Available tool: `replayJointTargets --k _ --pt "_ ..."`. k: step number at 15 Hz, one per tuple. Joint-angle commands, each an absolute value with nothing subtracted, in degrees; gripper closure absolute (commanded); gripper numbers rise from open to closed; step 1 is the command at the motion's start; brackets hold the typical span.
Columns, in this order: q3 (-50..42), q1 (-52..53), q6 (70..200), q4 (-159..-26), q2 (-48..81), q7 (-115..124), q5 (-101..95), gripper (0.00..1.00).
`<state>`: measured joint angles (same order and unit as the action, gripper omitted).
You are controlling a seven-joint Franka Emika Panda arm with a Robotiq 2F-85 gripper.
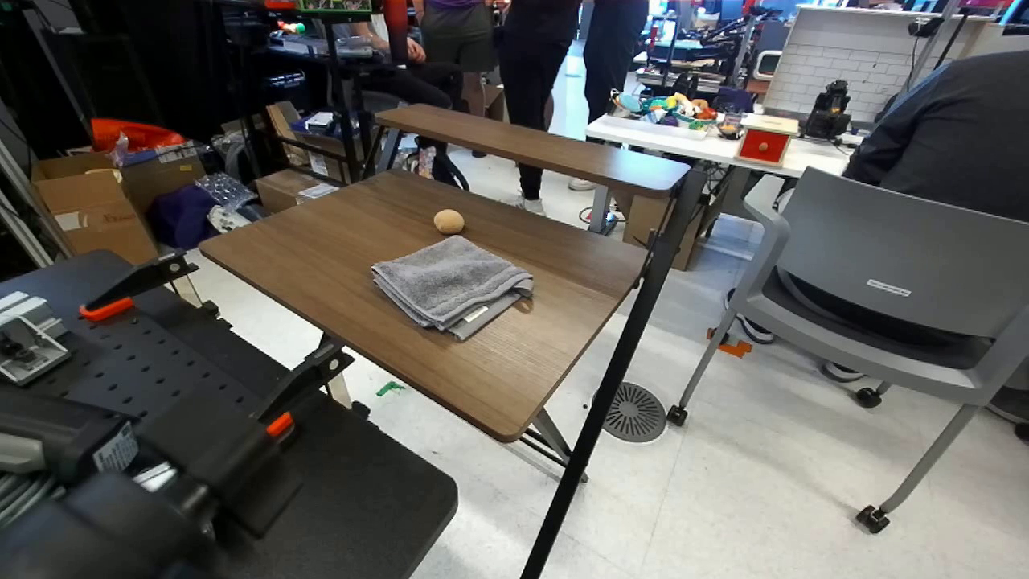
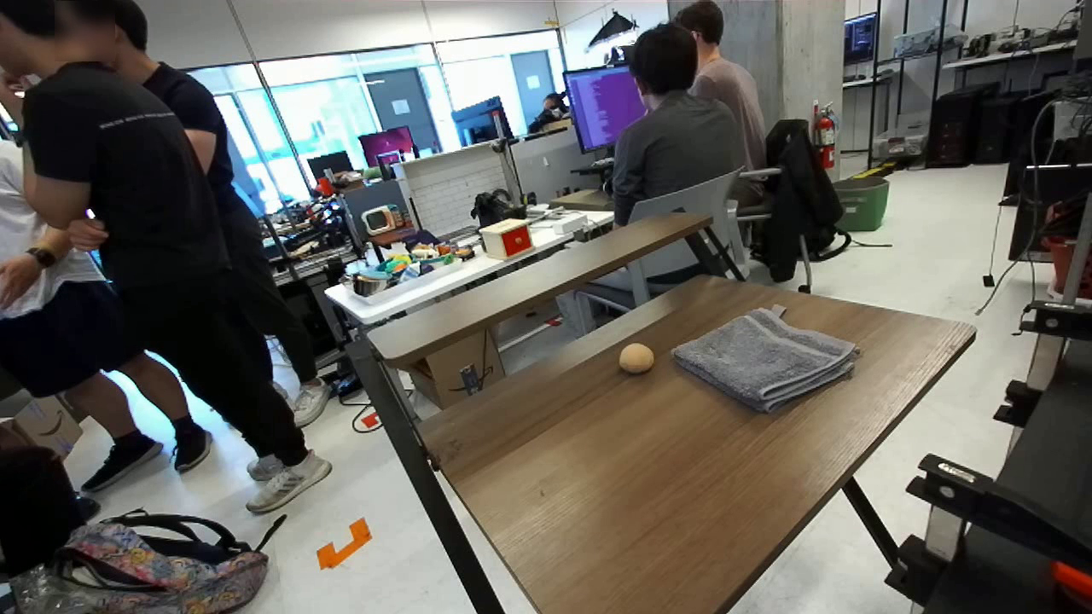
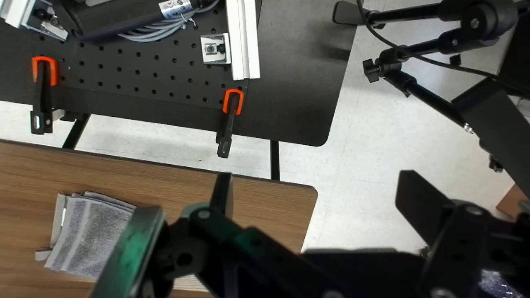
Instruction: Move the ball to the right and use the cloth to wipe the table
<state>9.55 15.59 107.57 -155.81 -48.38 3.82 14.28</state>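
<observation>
A: Gripper (image 3: 316,186), state?

B: Fingers (image 3: 223,194) stood wide apart. In the wrist view, a corner of the table (image 3: 269,203) showed between them, the one where the edge by the black bench (image 3: 298,103) met the end away from the grey chair (image 1: 884,249).

A: Cloth (image 3: 93,236)?

B: Grey, folded, lay on the table off the middle, toward the corner shared by the bench-side edge and the chair-end edge. Gripper hardware hid part of it in the wrist view.

A: Ball (image 2: 636,358)?

B: Tan, sat just beside the cloth, apart from it, toward the long edge by the raised shelf (image 1: 530,149). Showed in both exterior views.

A: Past the edges?

B: Bench ran along the long edge opposite the shelf, strip of floor (image 3: 165,142) between. Two orange-ended clamps (image 3: 229,124) sat on its rim. Past the chair-end edge, a person (image 1: 957,137) in a dark shirt sat in the chair. Past the shelf-side edge, people (image 1: 537,72) stood, and a white table (image 1: 812,157) held a red-fronted box (image 1: 762,147) plus colourful items (image 1: 683,106), too small to name.
</observation>
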Motion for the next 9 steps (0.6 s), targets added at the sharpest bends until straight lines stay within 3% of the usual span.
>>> replayJointTargets --k 1,9 --pt "10.8 14.4 108.1 -158.0 -46.5 5.9 15.7 0.0" --pt "14.3 19.0 109.5 -160.5 -25.7 7.3 30.5 0.0"
